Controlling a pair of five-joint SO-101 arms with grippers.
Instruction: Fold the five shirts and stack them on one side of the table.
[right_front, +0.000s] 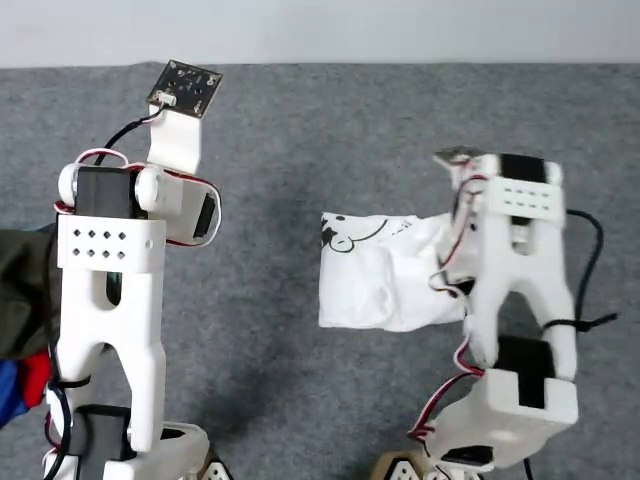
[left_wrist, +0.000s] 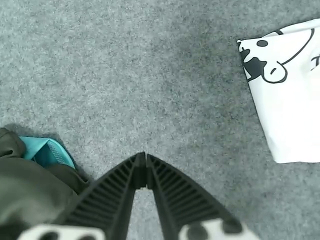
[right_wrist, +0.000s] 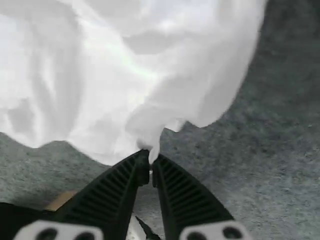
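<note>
A white shirt (right_front: 375, 275) with a black cartoon print lies partly folded on the grey table, right of centre. My right gripper (right_wrist: 150, 159) is shut on a pinch of the white shirt (right_wrist: 125, 75) at its edge and holds the cloth lifted. The right arm (right_front: 515, 280) stands over the shirt's right side. My left gripper (left_wrist: 145, 165) is shut with nothing in it, hovering above bare grey table left of the white shirt (left_wrist: 287, 90). A heap of dark green and teal shirts (left_wrist: 30, 175) lies beside it, at the table's left edge (right_front: 20, 290).
The grey carpet-like table top (right_front: 300, 130) stretches between the two arms and toward the far edge. Red and blue cloth (right_front: 22, 385) pokes out under the left arm's base. A pale wall runs along the back.
</note>
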